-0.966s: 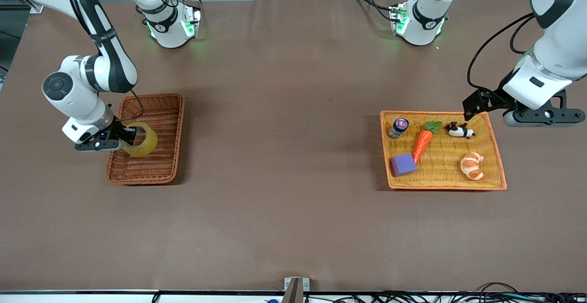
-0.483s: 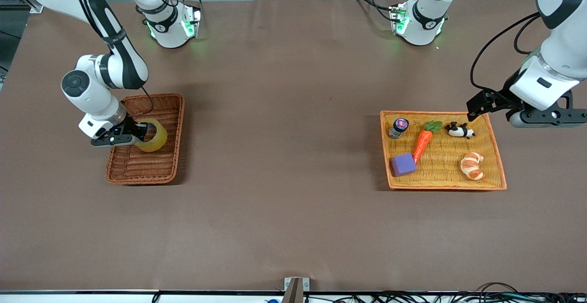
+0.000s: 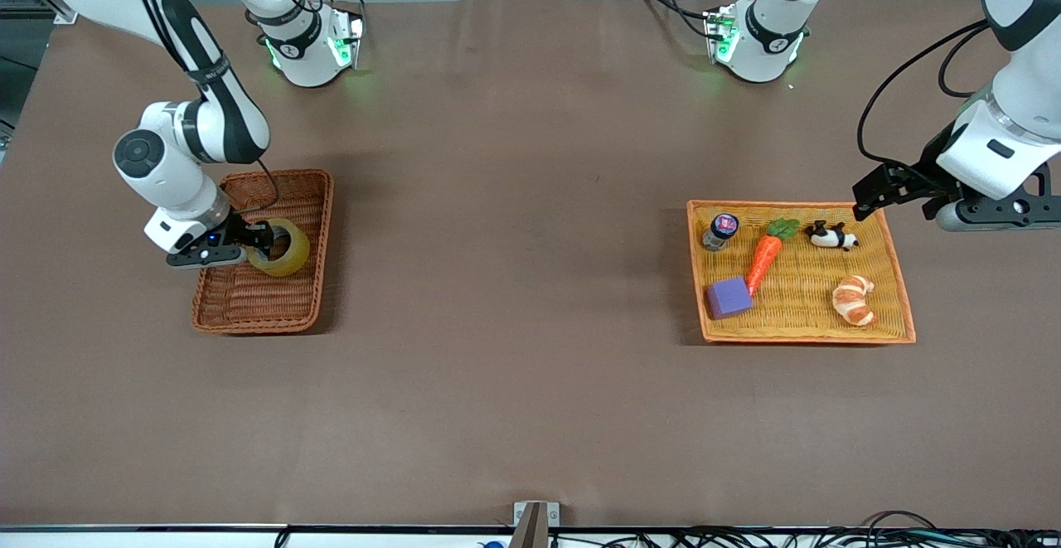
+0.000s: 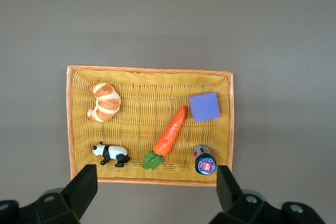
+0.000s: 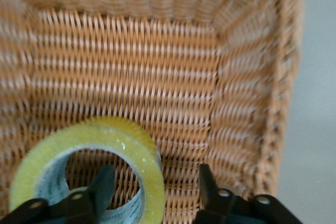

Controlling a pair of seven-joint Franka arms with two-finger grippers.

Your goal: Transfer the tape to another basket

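Right gripper [image 3: 253,245] hangs low in the reddish-brown basket [image 3: 308,283], its fingers [image 5: 100,184] parted astride the wall of the tape [image 3: 284,248], one inside the hole, with daylight between pad and wall on the outer side. We see a translucent yellowish ring with a pale inner rim, lying in the basket. Left gripper [image 3: 870,191] waits open over the corner of the orange tray [image 3: 899,283]. Brown cloth [image 3: 514,283] covers the table.

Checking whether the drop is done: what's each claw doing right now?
Left claw: open, empty, over the orange tray.
Right claw: open around the tape's rim, in the basket.
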